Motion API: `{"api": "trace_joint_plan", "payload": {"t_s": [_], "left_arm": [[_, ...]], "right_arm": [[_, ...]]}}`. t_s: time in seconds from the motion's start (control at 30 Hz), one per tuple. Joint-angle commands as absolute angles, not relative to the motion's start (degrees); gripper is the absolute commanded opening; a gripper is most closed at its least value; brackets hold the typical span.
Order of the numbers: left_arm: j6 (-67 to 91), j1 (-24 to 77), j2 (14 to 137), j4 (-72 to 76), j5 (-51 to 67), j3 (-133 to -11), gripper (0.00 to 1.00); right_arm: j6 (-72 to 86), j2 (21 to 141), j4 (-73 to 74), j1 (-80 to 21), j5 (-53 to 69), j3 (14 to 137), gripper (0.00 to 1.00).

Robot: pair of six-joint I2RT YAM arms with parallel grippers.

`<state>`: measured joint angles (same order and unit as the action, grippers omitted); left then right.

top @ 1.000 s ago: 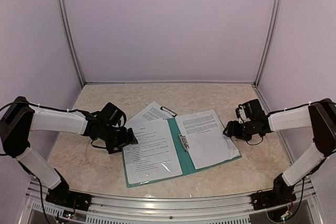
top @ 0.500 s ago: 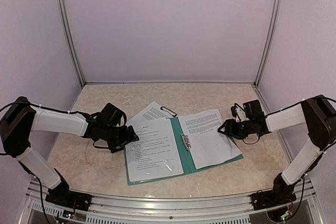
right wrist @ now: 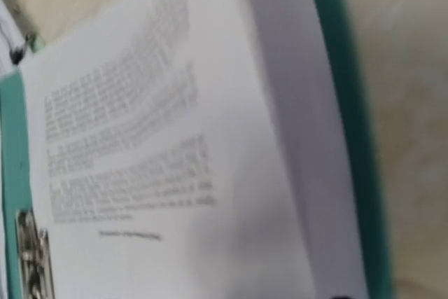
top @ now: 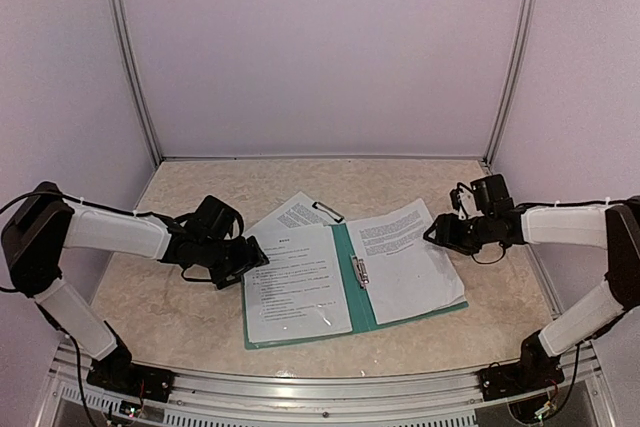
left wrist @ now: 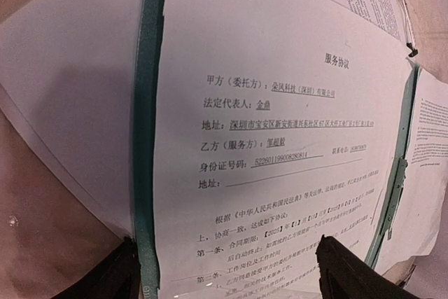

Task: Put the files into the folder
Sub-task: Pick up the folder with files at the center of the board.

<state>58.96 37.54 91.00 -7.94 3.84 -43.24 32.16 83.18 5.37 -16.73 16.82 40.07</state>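
A beige marbled counter carries an open dark teal card folder lying between both sets of fingers. A printed white paper sheet covers each flap, and a small metal clip sits at the spine. The left fingers are spread wide and empty over the left sheet's edge. The right fingers are at the right sheet's far corner; I cannot tell whether they grip it.

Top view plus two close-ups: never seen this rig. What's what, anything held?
Two robot arms stand at the table's near edge, each with a two-finger gripper. The wide picture is from a camera above and behind them; the close-ups are from cameras on their wrists. A teal folder lies open carrying a left sheet and a right sheet, a third sheet behind it. The left gripper is open at the folder's left edge, holding nothing. The right gripper is at the right sheet's far corner; grip unclear.
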Motion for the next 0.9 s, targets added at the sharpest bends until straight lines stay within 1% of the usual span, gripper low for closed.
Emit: {"api": "trace_joint_plan", "payload": {"t_s": [0.0, 0.13, 0.27, 0.37, 0.47, 0.53, 0.67, 0.8, 0.87], "left_arm": [[57.52, 37.75, 92.33, -19.02, 0.75, -41.92, 0.85], [56.38, 37.57, 90.25, -21.59, -1.15, -42.71, 0.86], [55.84, 37.32, 88.1, -22.78, -1.67, -42.78, 0.88], [55.19, 37.13, 86.6, -22.77, -1.63, -42.71, 0.89], [54.3, 36.94, 85.91, -22.91, -1.58, -43.07, 0.89], [53.71, 36.87, 85.92, -22.99, -1.51, -43.39, 0.9], [52.91, 36.83, 86.54, -23.64, -1.04, -44.27, 0.9], [52.48, 36.69, 86.83, -23.98, -0.55, -44.72, 0.9], [52.38, 36.57, 86.84, -24.04, -0.45, -44.89, 0.9]], "right_arm": [[28.4, 78.58, 15.7, -17.12, 8.05, 41.74, 0.68], [31.64, 73.97, 15.56, -17.14, 11.28, 36.06, 0.72], [39.1, 64.51, 12.97, -18.1, 12.96, 26.65, 0.74], [47.01, 55.81, 12.42, -21.44, 11.27, 20.69, 0.77], [52.1, 49.08, 15.26, -24.58, 8.05, 18.7, 0.77], [52.84, 47.0, 18.65, -25.52, 6.2, 18.53, 0.77], [50.11, 48.54, 22.89, -25.73, 3.26, 19.79, 0.77], [43.6, 58.38, 23.26, -25.47, 1.59, 25.26, 0.78], [40.11, 63.16, 22.47, -23.74, 1.91, 28.06, 0.79]]}}
